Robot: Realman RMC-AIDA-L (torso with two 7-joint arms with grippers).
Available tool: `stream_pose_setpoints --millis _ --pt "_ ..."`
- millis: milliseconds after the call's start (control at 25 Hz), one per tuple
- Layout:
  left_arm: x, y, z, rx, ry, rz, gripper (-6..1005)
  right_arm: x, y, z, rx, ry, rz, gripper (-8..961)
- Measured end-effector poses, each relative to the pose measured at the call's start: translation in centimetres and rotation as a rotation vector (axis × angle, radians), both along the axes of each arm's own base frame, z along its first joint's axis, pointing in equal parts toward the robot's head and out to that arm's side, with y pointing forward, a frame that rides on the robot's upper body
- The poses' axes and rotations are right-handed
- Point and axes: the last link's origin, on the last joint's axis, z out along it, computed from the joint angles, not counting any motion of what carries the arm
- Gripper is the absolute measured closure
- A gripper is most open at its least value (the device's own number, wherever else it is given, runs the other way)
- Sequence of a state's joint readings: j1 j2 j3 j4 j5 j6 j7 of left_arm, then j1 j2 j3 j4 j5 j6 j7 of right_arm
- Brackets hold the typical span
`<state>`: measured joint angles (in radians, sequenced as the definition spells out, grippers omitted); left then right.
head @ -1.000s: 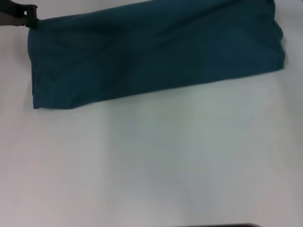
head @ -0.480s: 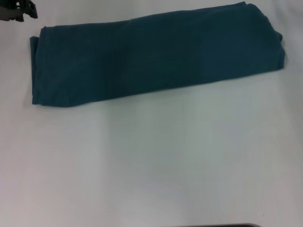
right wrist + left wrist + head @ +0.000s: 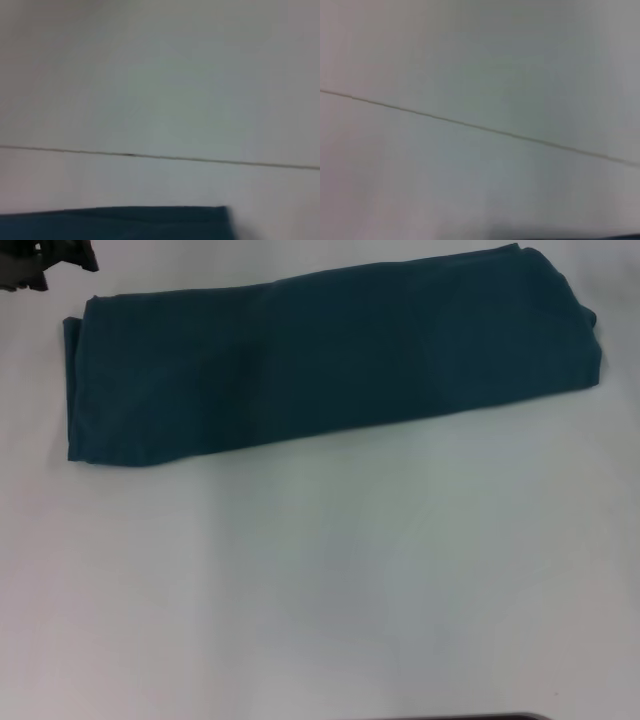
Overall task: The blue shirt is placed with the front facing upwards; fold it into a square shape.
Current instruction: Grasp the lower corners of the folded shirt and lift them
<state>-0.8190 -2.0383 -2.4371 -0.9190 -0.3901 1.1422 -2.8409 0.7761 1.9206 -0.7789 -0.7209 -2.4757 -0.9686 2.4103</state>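
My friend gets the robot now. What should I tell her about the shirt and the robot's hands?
Left gripper: at the far left corner of the table, just off the shirt's corner, holding nothing; it's open.
Right gripper: not in view.
Blue shirt: lies flat across the far side of the table as a long folded band, lettering hidden.
Done: the lengthwise folds.
Left: fold the band end over end to make a square.
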Motion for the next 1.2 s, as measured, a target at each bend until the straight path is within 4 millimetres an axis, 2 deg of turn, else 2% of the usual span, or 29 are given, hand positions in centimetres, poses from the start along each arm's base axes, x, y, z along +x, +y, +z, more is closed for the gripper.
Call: stream_pose_setpoints --millis 40,80,160,280,440,560,600,880,1200 --pt "-0.1 -0.4 0.2 0.001 -0.052 -0.016 354 0.0 0.0 0.0 0.0 0.0 0.0 253" --pt "-0.2 -1.2 0.6 0.004 -0.158 -0.053 345 0.1 -0.7 0.2 -0.006 0.051 0.017 220" --pt "-0.2 -1.8 0.7 0.005 -0.218 -0.08 327 0.2 -2.3 0.4 -0.022 0.144 0.058 156" --pt "-0.8 -3.5 1.0 0.01 -0.348 -0.126 301 0.6 -5.5 0.3 -0.057 0.261 0.152 59" --pt "-2.5 -6.2 0.6 0.017 -0.457 -0.149 287 2.2 -9.6 0.4 -0.047 0.386 0.246 33" --pt "-3.4 -8.0 -0.1 0.031 -0.51 -0.186 294 3.5 -11.9 0.4 -0.035 0.458 0.251 26" --pt "-4.0 -9.3 -0.5 0.041 -0.535 -0.213 294 4.0 -13.2 0.2 -0.039 0.494 0.251 26" --pt "-5.4 -11.5 -0.7 0.04 -0.564 -0.209 293 4.5 -15.4 0.1 -0.058 0.573 0.272 27" --pt "-6.6 -12.2 -0.3 0.013 -0.577 -0.121 294 4.6 -15.7 0.8 -0.071 0.582 0.268 28"
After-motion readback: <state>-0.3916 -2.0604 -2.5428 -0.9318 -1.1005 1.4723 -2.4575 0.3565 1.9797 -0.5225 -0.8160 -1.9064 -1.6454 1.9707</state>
